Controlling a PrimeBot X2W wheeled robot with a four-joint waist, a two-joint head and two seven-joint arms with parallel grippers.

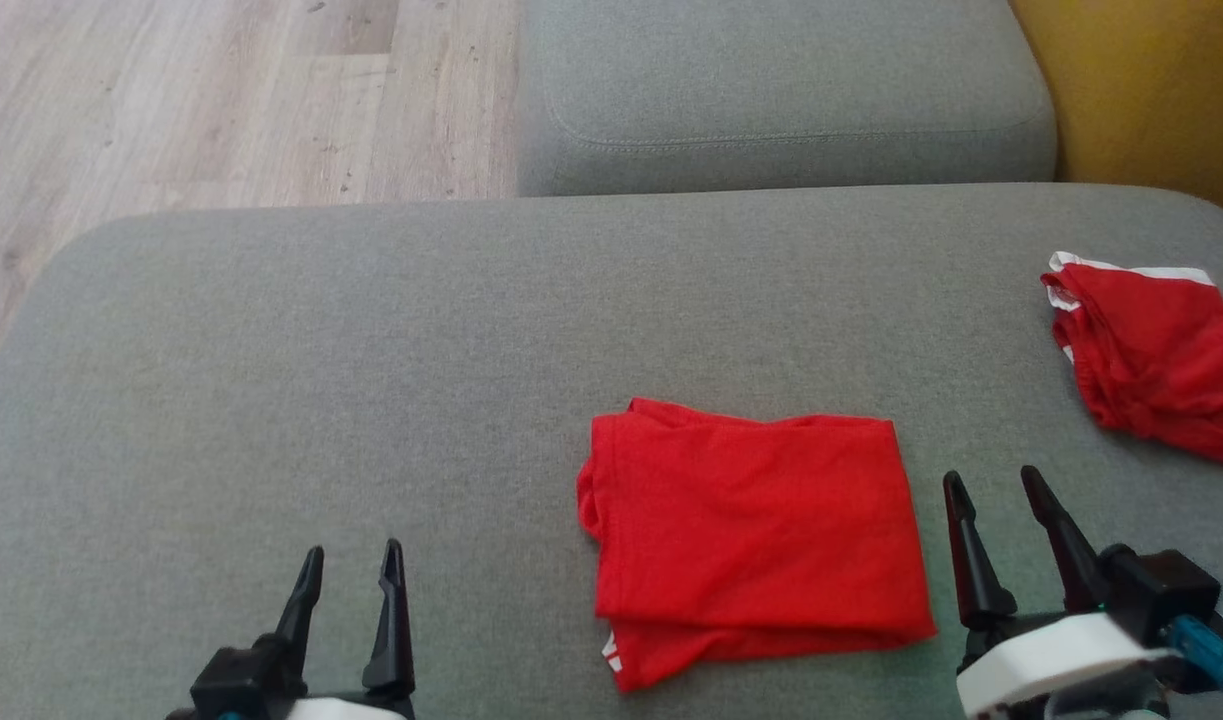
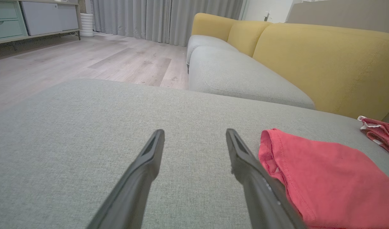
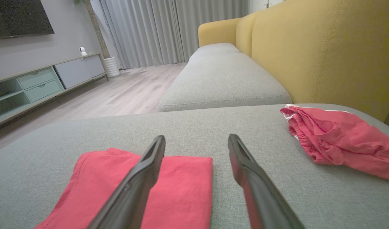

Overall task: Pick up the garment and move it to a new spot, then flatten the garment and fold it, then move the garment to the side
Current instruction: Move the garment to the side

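A red garment (image 1: 756, 535) lies folded into a flat rectangle on the grey sofa cushion (image 1: 371, 380), right of centre near the front; it is also in the left wrist view (image 2: 328, 178) and the right wrist view (image 3: 178, 190). My left gripper (image 1: 356, 565) is open at the lower left, well to the left of the garment, nothing between its fingers. My right gripper (image 1: 996, 480) is open just off the garment's right edge, empty too. A second red garment with white trim (image 1: 1156, 355) lies crumpled at the cushion's right side.
A second grey seat cushion (image 1: 781, 95) adjoins at the back, with the yellow sofa backrest (image 1: 1151, 90) along the right. Wooden floor (image 1: 191, 100) lies beyond the cushion's left and far edges. A low cabinet (image 3: 38, 82) and curtains (image 3: 143, 31) stand far off.
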